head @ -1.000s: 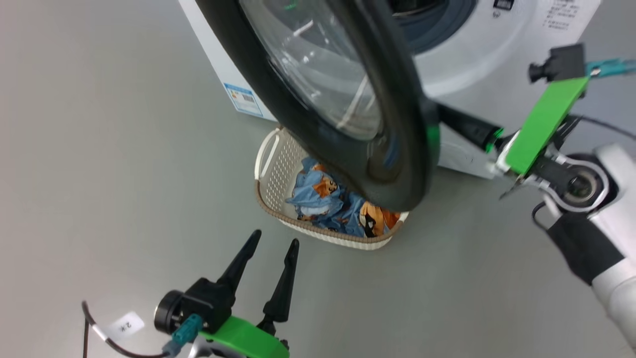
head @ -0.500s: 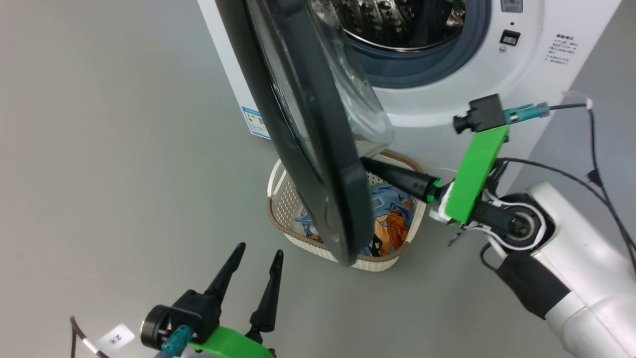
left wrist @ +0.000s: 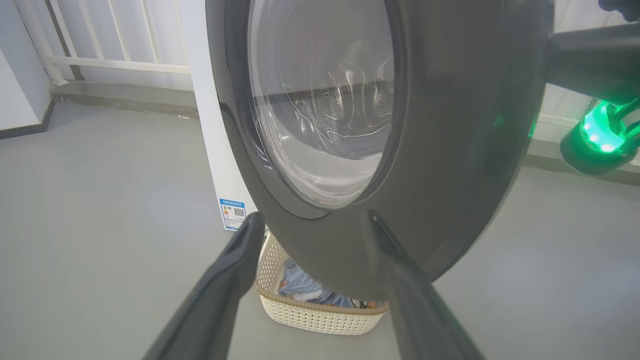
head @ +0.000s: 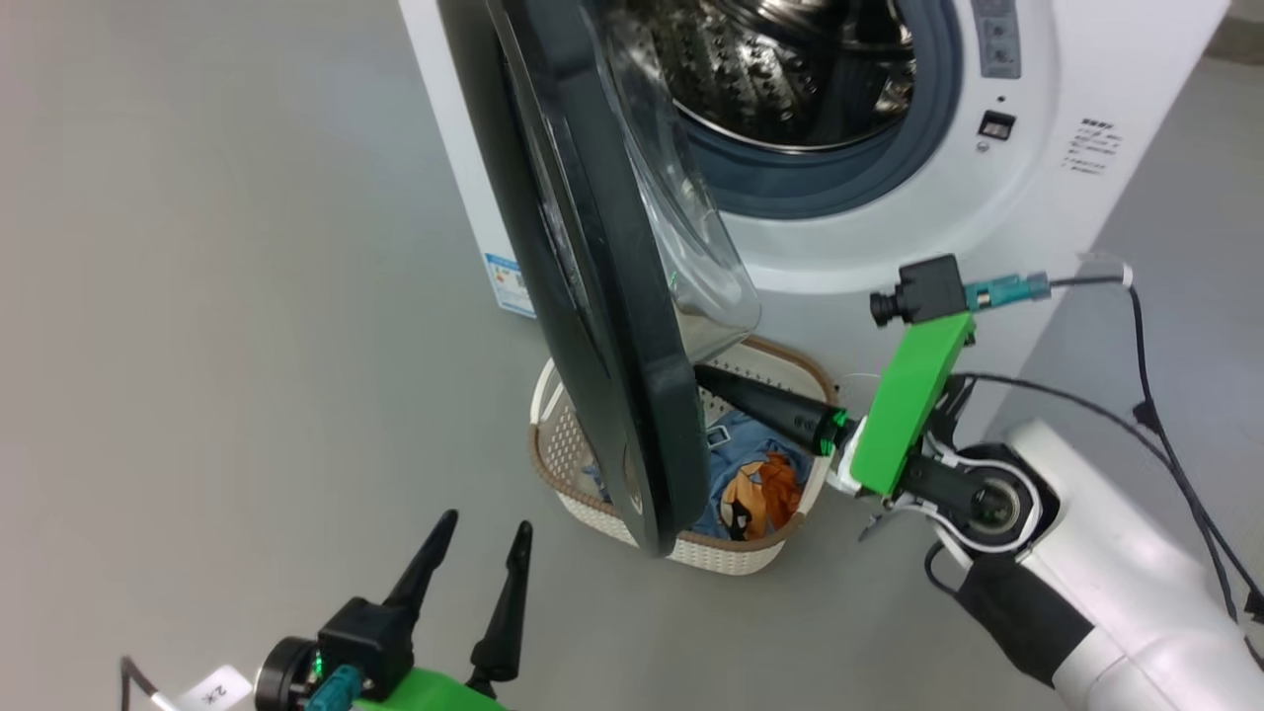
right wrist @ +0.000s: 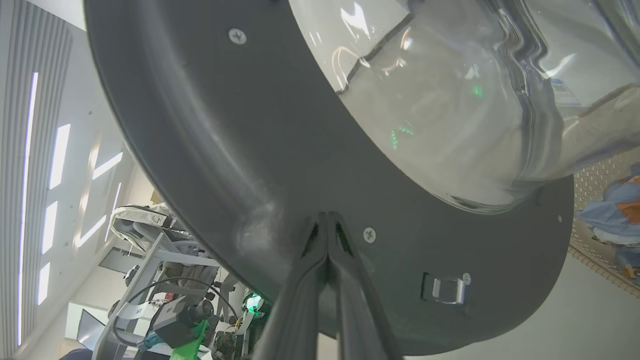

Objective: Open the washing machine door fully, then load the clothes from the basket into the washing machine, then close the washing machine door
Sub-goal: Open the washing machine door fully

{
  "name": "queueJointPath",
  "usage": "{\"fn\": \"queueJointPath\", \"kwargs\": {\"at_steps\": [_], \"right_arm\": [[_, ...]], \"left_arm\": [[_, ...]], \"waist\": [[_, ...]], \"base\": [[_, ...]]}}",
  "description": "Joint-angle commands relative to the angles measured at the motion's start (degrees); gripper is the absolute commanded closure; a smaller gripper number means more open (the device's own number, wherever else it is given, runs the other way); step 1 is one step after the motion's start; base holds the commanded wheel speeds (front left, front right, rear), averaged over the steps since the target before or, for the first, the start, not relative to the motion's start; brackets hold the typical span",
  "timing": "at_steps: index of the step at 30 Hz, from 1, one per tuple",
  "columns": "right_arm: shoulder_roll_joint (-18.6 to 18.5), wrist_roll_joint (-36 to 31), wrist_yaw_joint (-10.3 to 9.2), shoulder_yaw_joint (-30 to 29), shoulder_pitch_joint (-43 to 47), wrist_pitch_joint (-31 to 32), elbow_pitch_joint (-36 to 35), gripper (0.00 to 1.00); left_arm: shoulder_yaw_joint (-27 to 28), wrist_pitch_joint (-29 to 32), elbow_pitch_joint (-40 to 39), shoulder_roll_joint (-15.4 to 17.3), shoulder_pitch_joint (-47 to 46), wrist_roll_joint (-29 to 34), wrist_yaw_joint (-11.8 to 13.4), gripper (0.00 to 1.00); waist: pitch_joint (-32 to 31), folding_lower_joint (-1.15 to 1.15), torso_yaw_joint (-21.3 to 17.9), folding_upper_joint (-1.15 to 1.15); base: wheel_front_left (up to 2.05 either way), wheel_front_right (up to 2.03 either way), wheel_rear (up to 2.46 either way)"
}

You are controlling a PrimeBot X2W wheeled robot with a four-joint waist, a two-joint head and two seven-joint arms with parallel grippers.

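Your washing machine door stands swung out from the washing machine and is nearly edge-on in the head view. It is a wide round rim, glossy black outside and matte dark grey inside with a small metal latch, around a bulging clear glass bowl that throws back warped reflections. Behind it you see the smooth white machine front, the grey-blue rubber gasket and the perforated steel drum. Your right tool is pressed fully together with nothing between its long dark fingers, and its tips meet the door's inner rim just below the glass. Your left tool hangs spread wide and empty over the grey floor, apart from the door. Under the door's lower edge sits the basket, cream perforated plastic with a brown woven-look rim. It holds the clothes, crumpled light blue fabric printed with orange figures.
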Motion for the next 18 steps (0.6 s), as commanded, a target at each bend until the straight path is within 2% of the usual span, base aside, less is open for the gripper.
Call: {"fn": "queueJointPath", "kwargs": {"at_steps": [1,2,10,18], "right_arm": [[0.7,-0.7,0.19,0.3,0.9,-0.8,-1.2,0.09],[0.5,-0.9,0.19,0.4,1.3,-1.2,-1.0,0.00],[-2.5,-2.1,0.19,2.1,5.2,-4.6,-1.1,0.00],[-7.1,-2.6,0.19,2.4,11.0,-10.8,-1.9,0.00]], "left_arm": [[2.4,-0.4,-0.8,0.6,-0.8,0.7,-0.4,0.00],[2.8,-0.4,-0.5,0.6,-0.7,1.0,-0.7,0.00],[6.8,-0.4,0.7,0.6,0.6,2.4,-2.8,0.00],[10.3,-0.4,0.3,0.6,2.5,4.0,-4.4,0.00]], "waist": [[-1.0,0.00,-1.1,0.00],[-1.3,0.00,-1.5,0.00],[-3.5,0.00,-6.4,0.00],[-4.8,0.00,-11.2,0.00]], "base": [[0.00,0.00,0.00],[0.00,0.00,0.00],[0.00,0.00,0.00],[0.00,0.00,0.00]]}}
